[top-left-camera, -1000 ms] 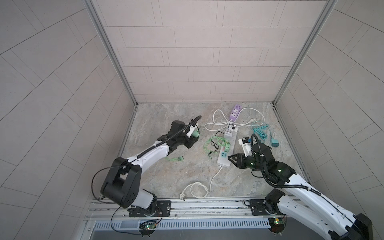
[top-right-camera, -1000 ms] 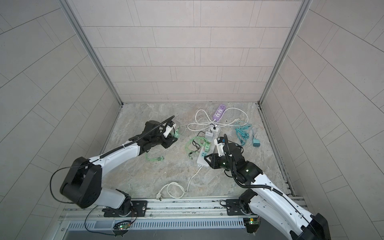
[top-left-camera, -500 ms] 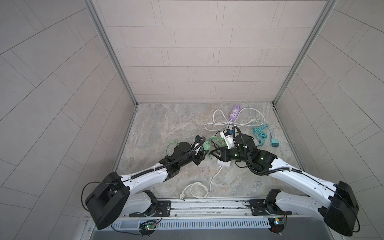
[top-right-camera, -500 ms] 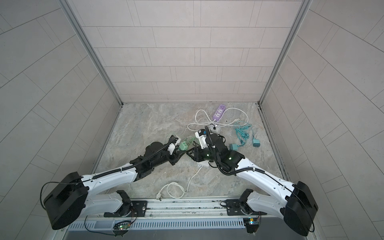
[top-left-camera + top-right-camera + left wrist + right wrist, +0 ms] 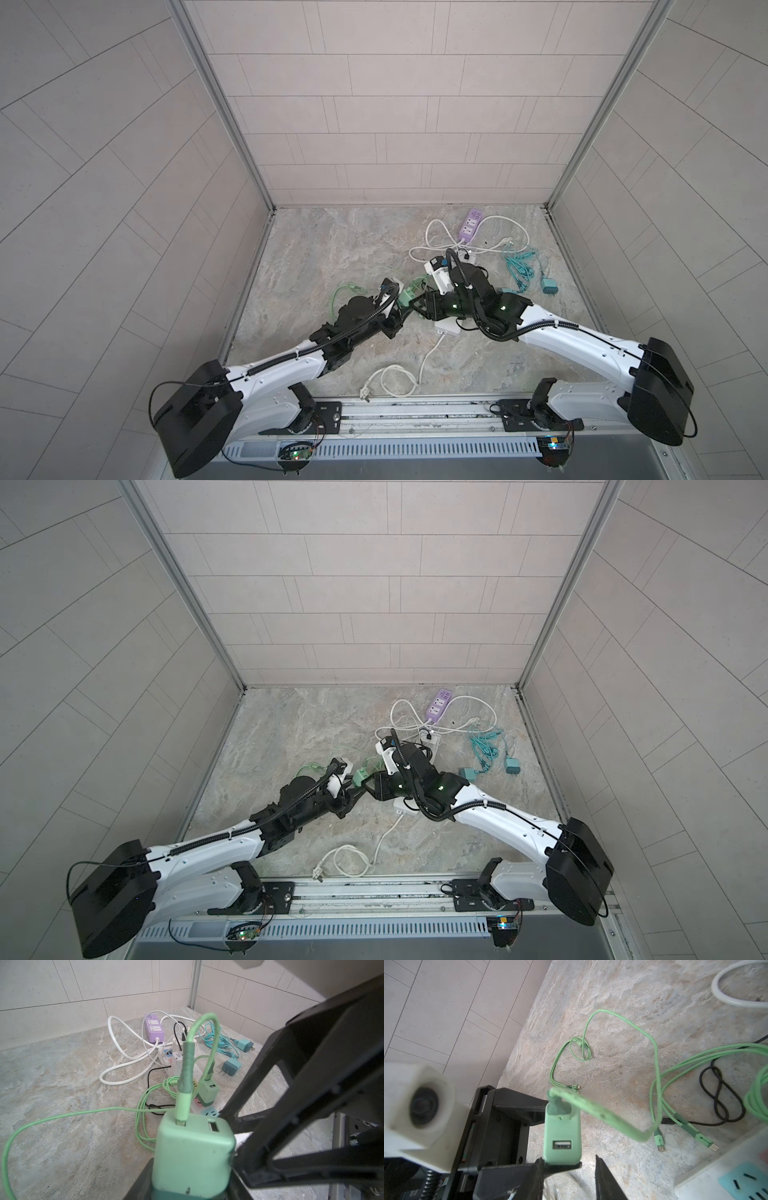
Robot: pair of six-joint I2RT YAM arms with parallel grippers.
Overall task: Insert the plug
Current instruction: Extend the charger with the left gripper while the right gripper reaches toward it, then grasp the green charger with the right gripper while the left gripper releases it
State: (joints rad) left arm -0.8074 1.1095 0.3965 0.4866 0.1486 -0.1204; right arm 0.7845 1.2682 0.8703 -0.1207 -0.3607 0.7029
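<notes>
Whereas a second ago the arms are well apart, both now meet over the middle of the worktop [image 5: 332, 249]. The left gripper [image 5: 189, 1184] has its jaws clamped on the green plug [image 5: 193, 1153], lifted near the power strip [image 5: 716, 1167]. The right gripper [image 5: 570, 1159] stands with its jaws part-open at the plug's end, so a handover or regrip looks likely and insertion is not yet begun.

Pale tiled walls [image 5: 374, 104], marbled stone floor [image 5: 332, 249]

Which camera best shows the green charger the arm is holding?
The left wrist view: the green charger fills the foreground, large and sharp. The right wrist view shows only one narrow face of it; in both top views it is a small green speck.
</notes>
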